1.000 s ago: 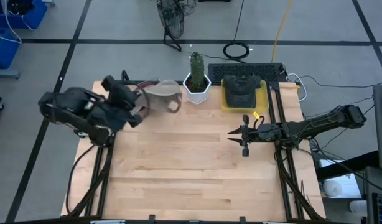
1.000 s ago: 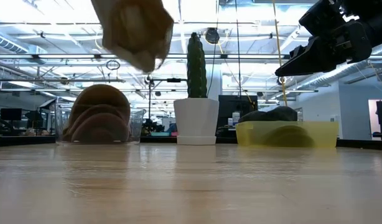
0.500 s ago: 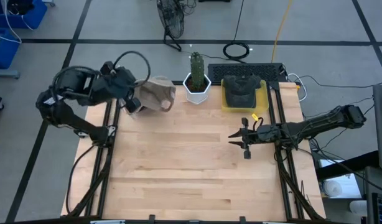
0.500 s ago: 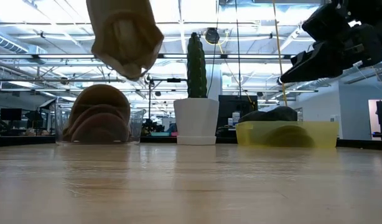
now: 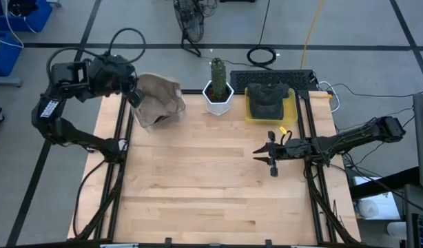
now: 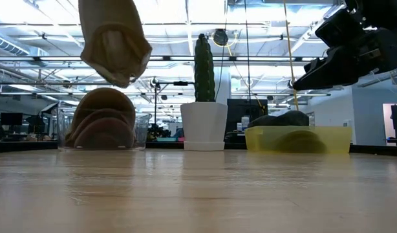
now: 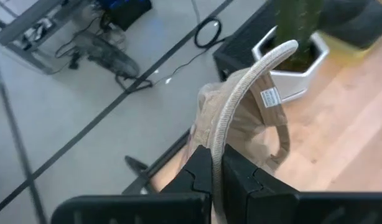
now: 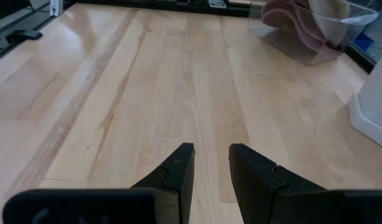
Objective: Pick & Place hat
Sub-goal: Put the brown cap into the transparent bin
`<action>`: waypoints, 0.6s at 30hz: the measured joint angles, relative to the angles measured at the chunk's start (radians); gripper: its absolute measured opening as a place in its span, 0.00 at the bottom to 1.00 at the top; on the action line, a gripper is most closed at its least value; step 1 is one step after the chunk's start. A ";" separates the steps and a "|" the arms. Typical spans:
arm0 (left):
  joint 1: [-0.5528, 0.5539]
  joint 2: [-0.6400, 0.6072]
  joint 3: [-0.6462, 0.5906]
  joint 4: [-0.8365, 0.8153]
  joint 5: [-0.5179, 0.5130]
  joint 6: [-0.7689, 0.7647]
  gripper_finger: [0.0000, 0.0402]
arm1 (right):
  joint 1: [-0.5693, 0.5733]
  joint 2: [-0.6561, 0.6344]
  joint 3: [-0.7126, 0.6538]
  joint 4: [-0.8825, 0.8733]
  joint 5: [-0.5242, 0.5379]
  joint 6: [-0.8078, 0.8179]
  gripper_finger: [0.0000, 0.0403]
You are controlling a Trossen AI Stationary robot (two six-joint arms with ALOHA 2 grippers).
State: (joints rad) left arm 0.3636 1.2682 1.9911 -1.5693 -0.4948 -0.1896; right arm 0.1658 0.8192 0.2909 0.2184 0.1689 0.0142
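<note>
The tan hat hangs in the air off the table, up and to the left of the cactus pot, above the clear bin that holds more tan hats at the table's back left corner. The left gripper is clamped on the hat's brim: in the left wrist view the brim's edge runs up out of the two pinched fingers, with the crown and a small white label drooping toward the pot. In the low view the hat dangles crown-down, well above the bin and left of the cactus. To the right of the pot, just beside it, stands a yellow tray with a dark hat in it. The right gripper hovers over the bare wooden table, forward and to the right of the pot and in front of the yellow tray, its fingers parted with nothing between them.
</note>
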 joint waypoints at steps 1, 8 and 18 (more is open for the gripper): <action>0.017 -0.001 -0.009 0.000 0.000 0.014 0.03 | 0.000 0.000 0.000 0.000 -0.012 0.001 0.22; 0.162 -0.031 -0.168 -0.001 0.113 0.088 0.06 | 0.000 0.000 0.000 -0.002 -0.017 0.020 0.22; 0.244 -0.059 -0.331 0.000 0.227 0.145 0.03 | 0.000 0.000 0.000 -0.006 -0.017 0.020 0.22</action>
State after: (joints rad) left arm 0.6080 1.2087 1.6600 -1.5688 -0.2674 -0.0446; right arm 0.1658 0.8192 0.2909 0.2127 0.1516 0.0338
